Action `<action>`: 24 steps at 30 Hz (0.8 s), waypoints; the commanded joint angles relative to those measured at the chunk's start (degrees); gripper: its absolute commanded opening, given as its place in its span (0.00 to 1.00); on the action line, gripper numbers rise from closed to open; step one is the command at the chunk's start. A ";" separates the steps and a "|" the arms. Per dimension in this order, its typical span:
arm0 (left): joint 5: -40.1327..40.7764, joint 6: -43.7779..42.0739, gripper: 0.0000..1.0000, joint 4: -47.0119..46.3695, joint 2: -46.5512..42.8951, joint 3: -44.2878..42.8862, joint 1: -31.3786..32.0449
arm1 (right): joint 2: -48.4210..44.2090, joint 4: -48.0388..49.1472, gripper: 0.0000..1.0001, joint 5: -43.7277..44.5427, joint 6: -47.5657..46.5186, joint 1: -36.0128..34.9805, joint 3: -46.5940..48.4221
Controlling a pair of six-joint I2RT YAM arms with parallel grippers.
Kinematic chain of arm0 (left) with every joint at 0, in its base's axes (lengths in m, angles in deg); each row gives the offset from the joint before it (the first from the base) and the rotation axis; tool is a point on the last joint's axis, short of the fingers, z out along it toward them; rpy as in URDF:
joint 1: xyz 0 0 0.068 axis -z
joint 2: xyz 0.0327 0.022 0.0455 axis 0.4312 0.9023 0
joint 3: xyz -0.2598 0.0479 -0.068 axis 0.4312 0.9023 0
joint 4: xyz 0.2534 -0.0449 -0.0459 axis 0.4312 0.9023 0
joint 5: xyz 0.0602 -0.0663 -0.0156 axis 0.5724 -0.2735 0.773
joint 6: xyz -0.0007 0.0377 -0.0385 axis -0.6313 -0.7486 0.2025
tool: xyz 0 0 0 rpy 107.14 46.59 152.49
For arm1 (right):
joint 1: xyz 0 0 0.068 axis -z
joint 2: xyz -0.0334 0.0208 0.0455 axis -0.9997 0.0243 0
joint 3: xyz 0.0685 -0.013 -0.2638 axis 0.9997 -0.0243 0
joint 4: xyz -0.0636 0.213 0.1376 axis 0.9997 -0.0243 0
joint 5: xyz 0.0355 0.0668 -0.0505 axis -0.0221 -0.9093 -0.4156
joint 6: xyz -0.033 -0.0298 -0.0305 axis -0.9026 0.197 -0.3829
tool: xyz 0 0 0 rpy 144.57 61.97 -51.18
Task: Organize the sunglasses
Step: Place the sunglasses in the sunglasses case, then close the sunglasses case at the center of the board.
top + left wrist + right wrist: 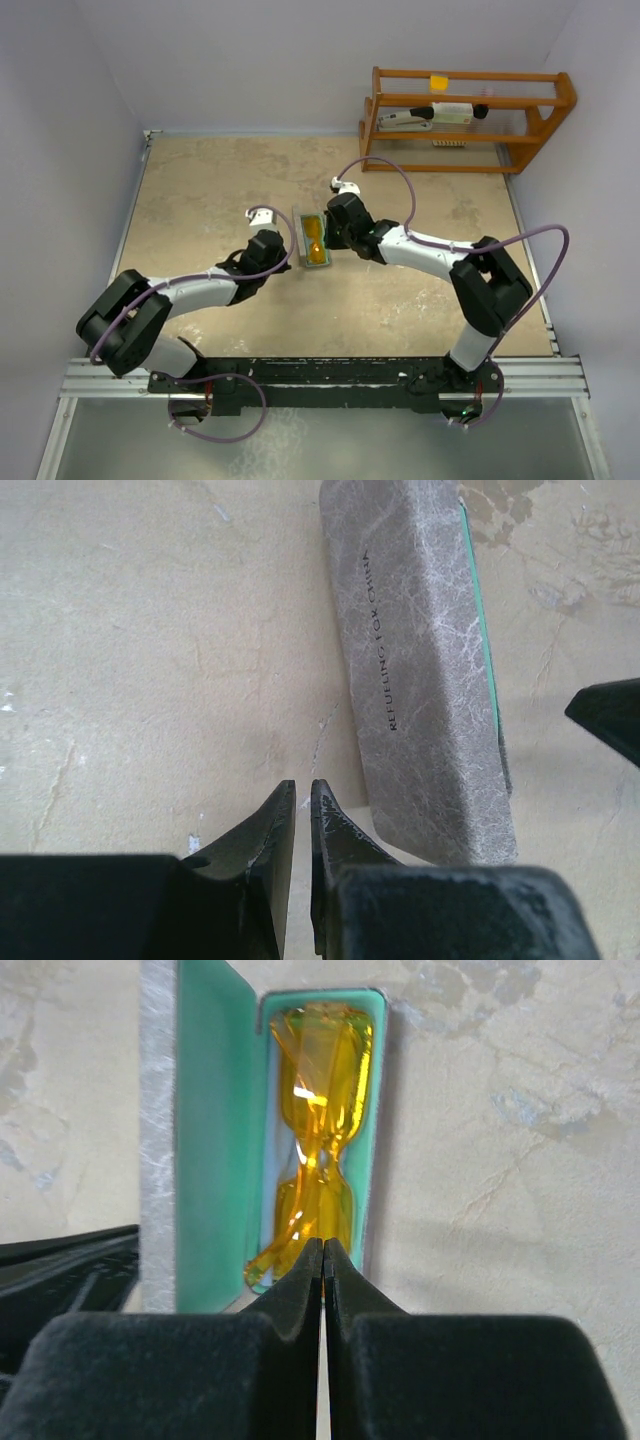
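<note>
Left gripper (303, 785): jaws all but closed, only a narrow slit between the tips, nothing held. It hangs over bare table (150, 630), with the grey case (420, 660) just ahead and to its right, apart from the tips. The lid stands open towards this side, so the left wrist view shows its marbled outer face. The sunglasses (320, 1110) lie folded lengthwise in the green-lined tray of the case, lenses amber and translucent. They fill most of the tray and sit roughly at the middle of the table in the top view. Handling assessment: a light, thin-framed article, glossy and probably slippery under hard pads. The lenses and side arms are likely to flex or scratch under pressure. The sound hold is across the narrow bridge between the lenses, taken gently; the lens faces should be avoided. Right gripper (322, 1245): jaws fully closed, tips pressed together, nothing held. The tips are above the near end of the sunglasses, in line with the long axis of the pair. Whether they touch the frame cannot be determined. With the pair seated in the tray, the outstanding work appears to be shutting the lid.
</note>
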State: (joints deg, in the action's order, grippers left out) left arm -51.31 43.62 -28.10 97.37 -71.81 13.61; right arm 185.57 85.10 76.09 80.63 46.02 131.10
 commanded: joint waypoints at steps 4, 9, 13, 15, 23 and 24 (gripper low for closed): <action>4.53 -1.70 0.13 3.31 -4.80 -4.09 0.13 | 1.66 3.03 0.00 0.71 -1.01 1.78 -2.90; 4.63 -1.85 0.20 5.24 -5.02 -6.54 0.04 | 2.45 4.94 0.00 -0.48 -1.65 2.98 -3.79; 3.77 -1.05 0.25 5.42 -4.81 -7.82 0.03 | 3.32 6.50 0.00 -2.40 -2.11 4.13 -4.37; 3.02 -0.32 0.28 4.88 -4.59 -8.29 -0.06 | 3.84 7.51 0.00 -3.66 -2.26 4.80 -4.77; 0.30 1.70 0.37 2.77 -1.51 -10.31 -0.04 | 6.50 10.61 0.00 -5.94 -2.87 5.57 -4.91; 0.39 1.83 0.38 2.67 -1.28 -10.49 -0.05 | 6.82 10.62 0.00 -6.04 -2.93 5.51 -4.80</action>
State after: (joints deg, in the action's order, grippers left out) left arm -50.06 44.14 -23.20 94.99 -79.59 13.59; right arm 191.51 92.80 71.35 78.86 51.42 126.09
